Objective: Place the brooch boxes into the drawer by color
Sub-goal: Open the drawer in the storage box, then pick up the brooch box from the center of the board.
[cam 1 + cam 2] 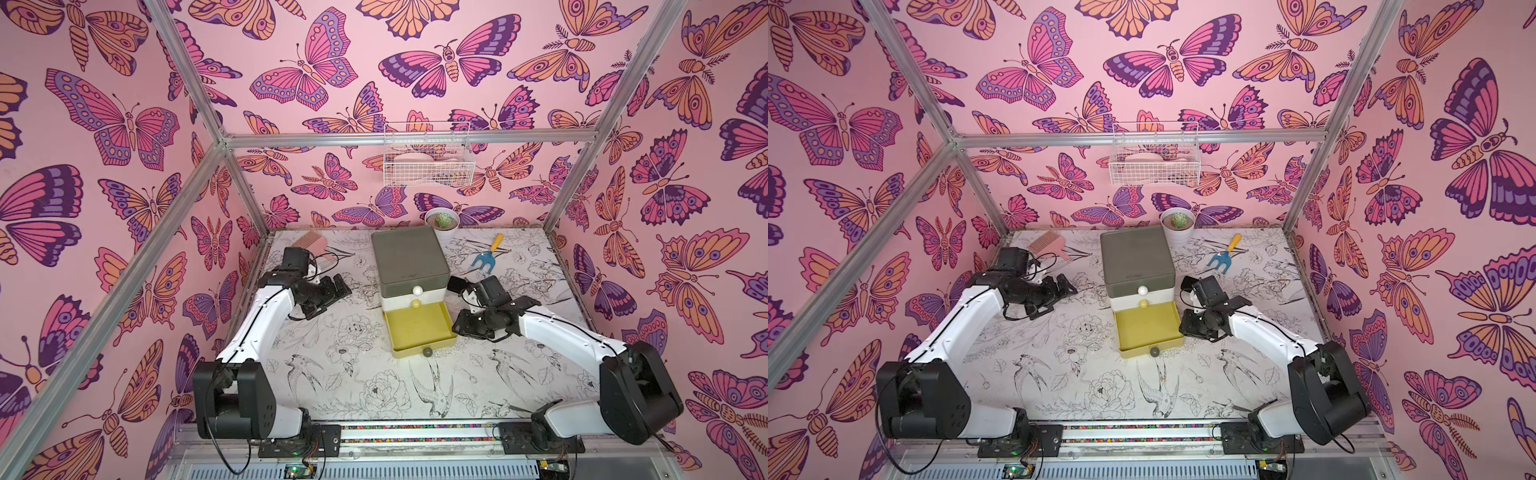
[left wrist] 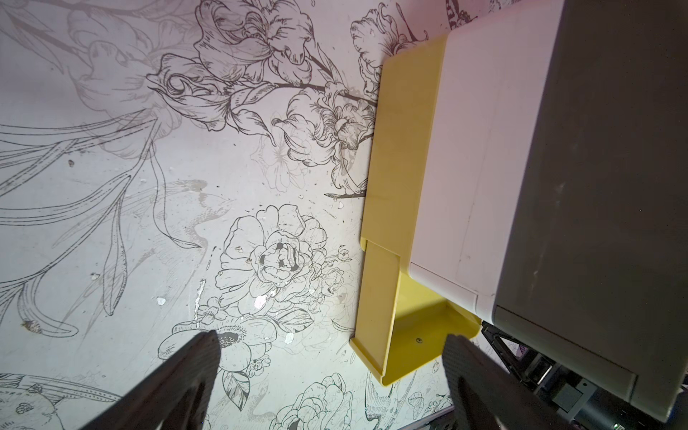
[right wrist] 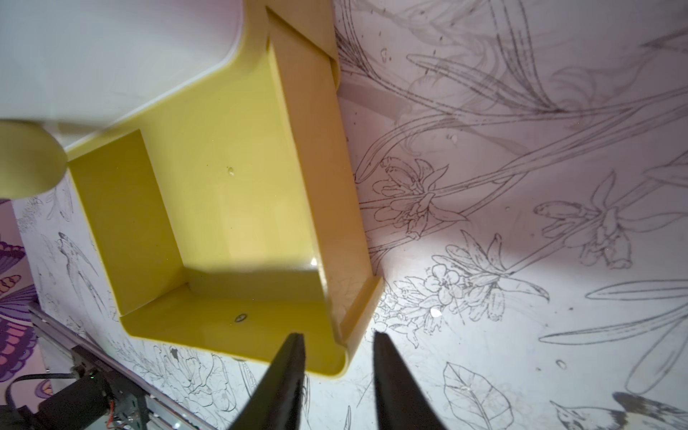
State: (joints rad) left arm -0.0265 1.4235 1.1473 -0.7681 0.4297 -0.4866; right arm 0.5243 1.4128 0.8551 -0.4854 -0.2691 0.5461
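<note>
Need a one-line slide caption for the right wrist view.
Empty yellow drawer pulled open, right end effector open near its front corner, floral tabletop alongside.

Yellow tier open from above, flanks crowded.
Drawer chest (image 1: pixel 409 266) blocks mid-table. Its yellow bottom tier (image 1: pixel 417 328) stands pulled out, the tray uncovered and reachable from the top. Right gripper (image 3: pixel 335 337) crowds the tray's right front corner, jaws apart, one finger possibly over the rim, hard to tell. Left gripper (image 2: pixel 331 337) hangs spread wide left of the chest, apart from it. Front of table (image 1: pixel 374 386) free. Comb (image 1: pixel 309 243), garden fork (image 1: pixel 488 253) and plant pot (image 1: pixel 442 222) line the back.
</note>
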